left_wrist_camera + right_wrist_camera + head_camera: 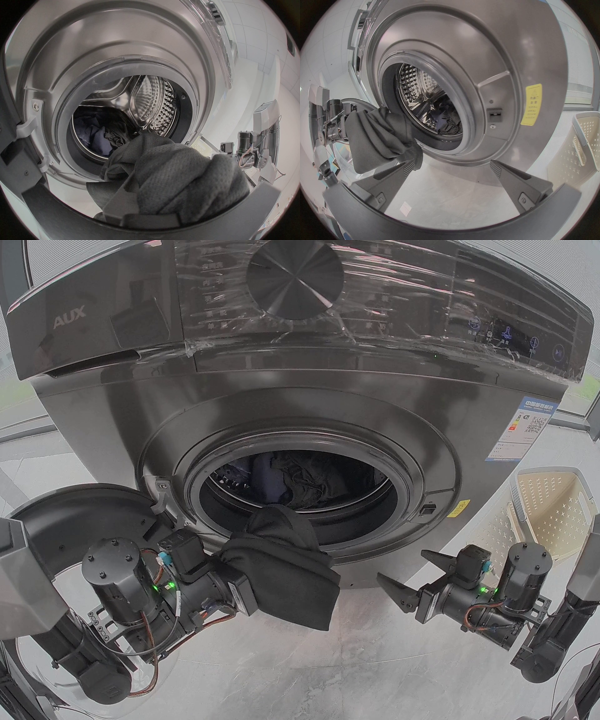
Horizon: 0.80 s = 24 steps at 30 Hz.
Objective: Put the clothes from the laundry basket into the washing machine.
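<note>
The washing machine (325, 396) stands in front of me with its drum opening (294, 490) uncovered. Dark clothes (294, 477) lie inside the drum (147, 103). My left gripper (247, 590) is shut on a black garment (287, 577), held at the lower left rim of the opening, with its top fold over the rim. The cloth (175, 175) bunches over the fingers and hides them. My right gripper (406, 570) hangs open and holds nothing, low and to the right of the opening (451, 165). The cream laundry basket (550, 509) stands at the right of the machine.
The round machine door (81, 521) is swung open at the left, right behind my left arm. Pale floor (350, 665) lies free between the two arms. A yellow label (532, 104) and the door latch (495, 114) sit on the machine's front, right of the opening.
</note>
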Tool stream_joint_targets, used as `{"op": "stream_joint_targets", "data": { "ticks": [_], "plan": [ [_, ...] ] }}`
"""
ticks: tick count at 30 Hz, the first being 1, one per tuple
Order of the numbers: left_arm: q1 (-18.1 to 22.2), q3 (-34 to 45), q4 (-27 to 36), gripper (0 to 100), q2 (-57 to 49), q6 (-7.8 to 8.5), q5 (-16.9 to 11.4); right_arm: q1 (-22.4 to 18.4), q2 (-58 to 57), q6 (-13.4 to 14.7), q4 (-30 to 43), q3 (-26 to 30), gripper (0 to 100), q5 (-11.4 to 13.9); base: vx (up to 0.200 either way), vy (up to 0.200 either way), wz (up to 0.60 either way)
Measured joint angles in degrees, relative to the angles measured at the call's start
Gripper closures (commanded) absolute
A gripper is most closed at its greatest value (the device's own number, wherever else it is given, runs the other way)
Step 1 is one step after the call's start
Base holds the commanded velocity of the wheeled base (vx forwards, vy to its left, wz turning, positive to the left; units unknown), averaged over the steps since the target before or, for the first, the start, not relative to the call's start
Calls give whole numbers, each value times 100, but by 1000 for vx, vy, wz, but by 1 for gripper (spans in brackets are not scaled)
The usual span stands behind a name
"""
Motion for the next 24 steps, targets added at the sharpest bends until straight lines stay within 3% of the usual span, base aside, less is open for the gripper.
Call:
{"op": "stream_joint_targets", "data": {
  "ticks": [4, 8, 13, 24],
  "plan": [
    [-119, -201, -2, 100, 55, 30, 11, 258, -12, 13, 0, 105, 0, -17, 0, 0, 0],
    [-161, -681, -5, 100, 291, 188, 33, 488, -22, 22, 0, 299, 0, -17, 0, 0, 0],
    [-149, -1673, 2, 100, 918, 304, 201, 691, -61, 22, 0, 541, 0, -17, 0, 0, 0],
    [140, -4131, 364, 100, 2403, 399, 592, 839, -216, 6, 2, 816, 0, -12, 0, 0, 0]
  ]
}}
